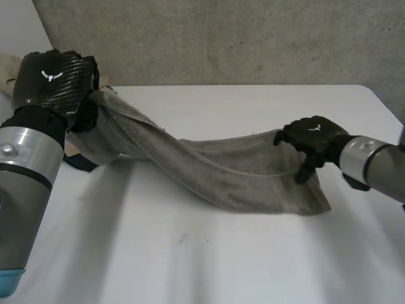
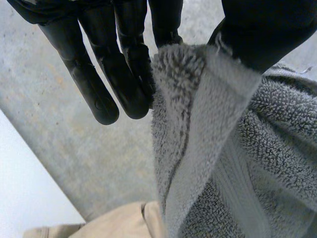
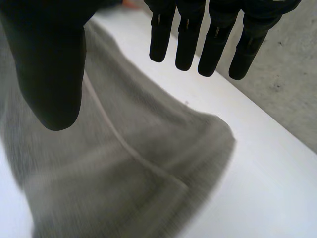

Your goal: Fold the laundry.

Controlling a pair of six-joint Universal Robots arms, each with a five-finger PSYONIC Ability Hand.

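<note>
White worktop [image 1: 221, 253] before a grey concrete wall [image 1: 221, 38]: a grey towel [image 1: 209, 168] stretches across it between my 2 robot hands. My left robot hand [image 1: 54, 79], raised at the far left side, grasps 1 end of the towel. The thick hem is pinched between thumb and fingers [image 2: 124, 84], so this end hangs clear of the worktop and the cloth slopes down to the right. The towel's other end lies rumpled on the worktop. My right robot hand [image 1: 313, 136] is over that end at its far edge, released, fingers [image 3: 188, 39] straight and thumb apart. A beige cloth [image 1: 9, 68] lies behind my left robot hand.
</note>
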